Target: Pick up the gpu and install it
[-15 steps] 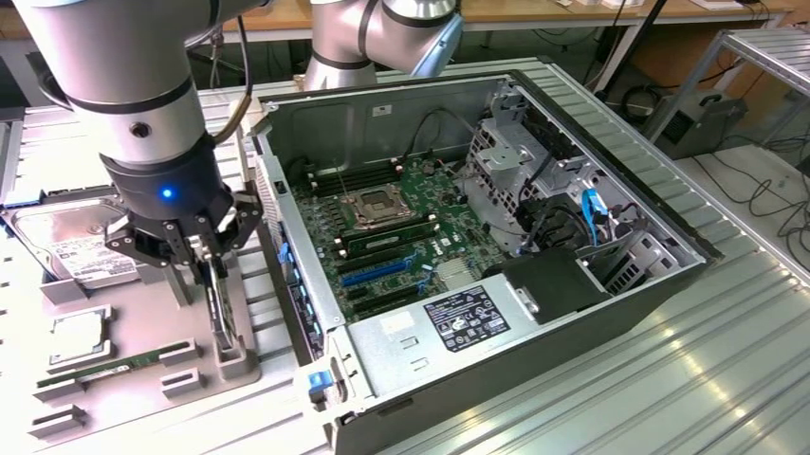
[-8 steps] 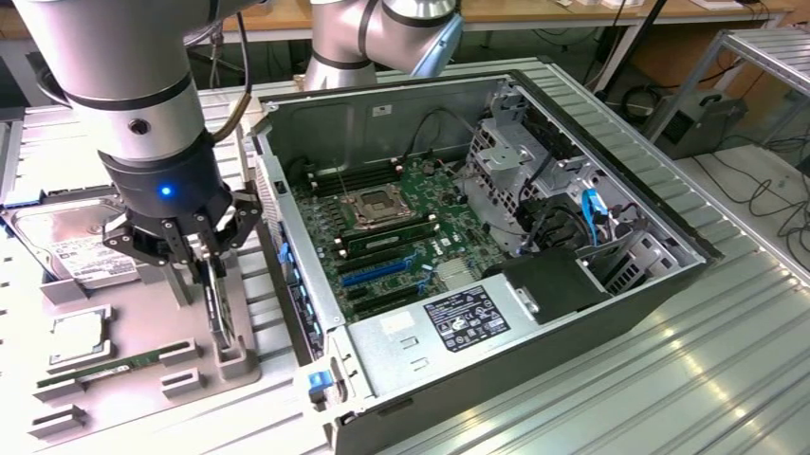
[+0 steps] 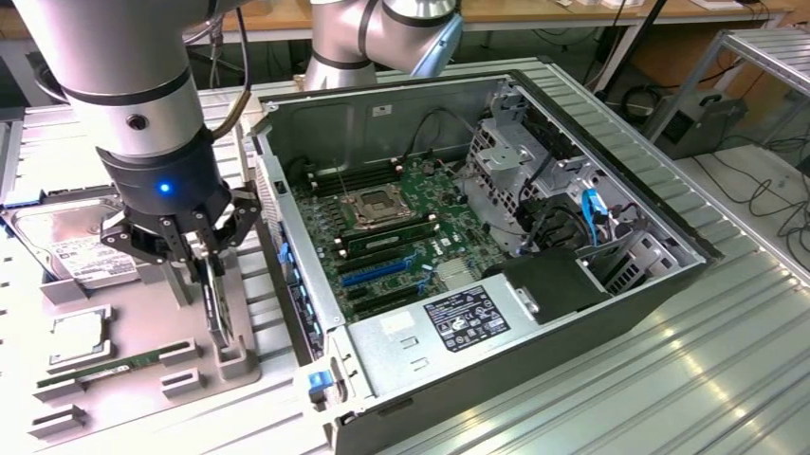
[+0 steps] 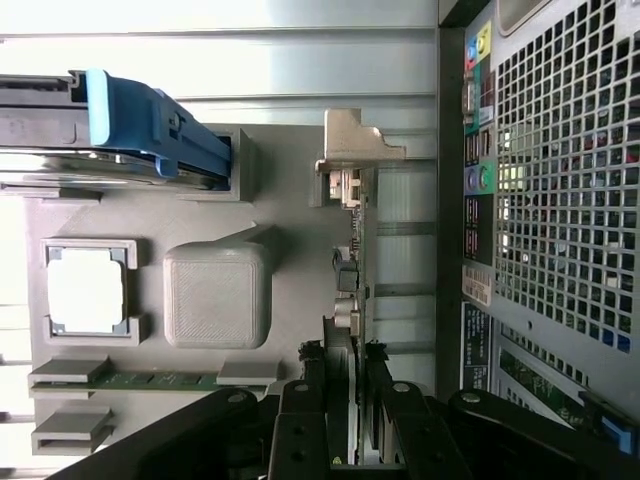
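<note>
- The gripper [image 3: 211,292] [image 4: 349,352] points straight down over the tray, its black fingers [image 4: 312,400] drawn in narrow against the two faces of the gpu [image 3: 226,327] [image 4: 352,265].
- The gpu stands on its long edge in a slot of the tray, at the side nearest the case. Its lower edge sits in the slot.
- In the wrist view the gpu shows edge-on as a thin board with small parts along it. A silver bracket [image 4: 357,148] is at the end far from the fingers.
- In the exterior view it is a thin dark card, partly hidden behind the fingers.
- The tray [image 3: 133,318] [image 4: 290,240] is grey, with moulded pockets.
- Other parts lie in it, away from the gpu: a hard drive [image 3: 64,237], a cpu [image 3: 76,336] [image 4: 87,290] and a green memory stick [image 3: 108,370] [image 4: 160,380].
- A blank raised block [image 4: 215,295] sits between the cpu and the gpu.
- Just beside the tray, on the exterior view's right, an open case [image 3: 608,313] [image 4: 560,200] lies on its side. Its green motherboard [image 3: 393,237] faces up.
- In the wrist view the perforated back panel of the case runs parallel to the gpu.
- Tray and case rest on a ribbed metal table [image 3: 708,379] [image 4: 250,60].
- Behind are a wooden desk [image 3: 532,14] and loose cables [image 3: 760,190] on the floor.
</note>
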`<state>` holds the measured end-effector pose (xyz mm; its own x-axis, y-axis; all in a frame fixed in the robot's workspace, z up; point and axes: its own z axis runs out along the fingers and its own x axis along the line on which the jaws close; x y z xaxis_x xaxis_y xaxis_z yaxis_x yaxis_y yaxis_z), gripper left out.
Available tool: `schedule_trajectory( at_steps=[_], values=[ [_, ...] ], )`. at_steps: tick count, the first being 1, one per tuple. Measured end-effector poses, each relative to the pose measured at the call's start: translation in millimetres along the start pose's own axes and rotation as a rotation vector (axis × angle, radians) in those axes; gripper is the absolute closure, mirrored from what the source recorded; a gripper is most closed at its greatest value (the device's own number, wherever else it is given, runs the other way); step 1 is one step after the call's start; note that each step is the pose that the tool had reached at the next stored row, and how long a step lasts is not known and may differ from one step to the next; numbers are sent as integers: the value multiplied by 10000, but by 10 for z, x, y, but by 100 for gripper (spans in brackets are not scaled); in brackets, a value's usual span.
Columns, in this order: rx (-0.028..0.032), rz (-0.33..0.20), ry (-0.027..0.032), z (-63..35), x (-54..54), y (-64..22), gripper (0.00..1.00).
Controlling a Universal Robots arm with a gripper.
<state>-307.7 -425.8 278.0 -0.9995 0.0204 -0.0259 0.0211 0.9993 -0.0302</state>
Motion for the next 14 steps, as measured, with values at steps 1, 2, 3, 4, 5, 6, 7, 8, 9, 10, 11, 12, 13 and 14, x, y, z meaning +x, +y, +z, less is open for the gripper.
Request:
schedule_trajectory(
  at_steps=[1, 2, 3, 4, 5, 6, 7, 8, 9, 10, 11, 12, 13, 14],
  values=[
    [0, 0, 0, -5, 0, 0, 73],
    [-1, 0, 0, -8, 0, 0, 73],
    [0, 0, 0, -15, 0, 0, 73],
    [-1, 0, 0, -21, -1, 0, 73],
    [0, 0, 1, -25, 0, -1, 73],
    [0, 0, 0, -28, -1, -1, 73],
    [0, 0, 1, -32, -1, -1, 73],
    [0, 0, 1, -36, -1, -1, 73],
    [0, 0, 1, -40, -1, -1, 73],
    [0, 0, 0, -43, -1, -1, 73],
    [-1, 0, 0, -47, -1, -1, 73],
    [-1, 0, 0, -50, -1, -1, 73],
    [0, 0, 0, -54, -1, -1, 73],
    [0, 0, 0, -58, -1, -2, 73]
  ],
)
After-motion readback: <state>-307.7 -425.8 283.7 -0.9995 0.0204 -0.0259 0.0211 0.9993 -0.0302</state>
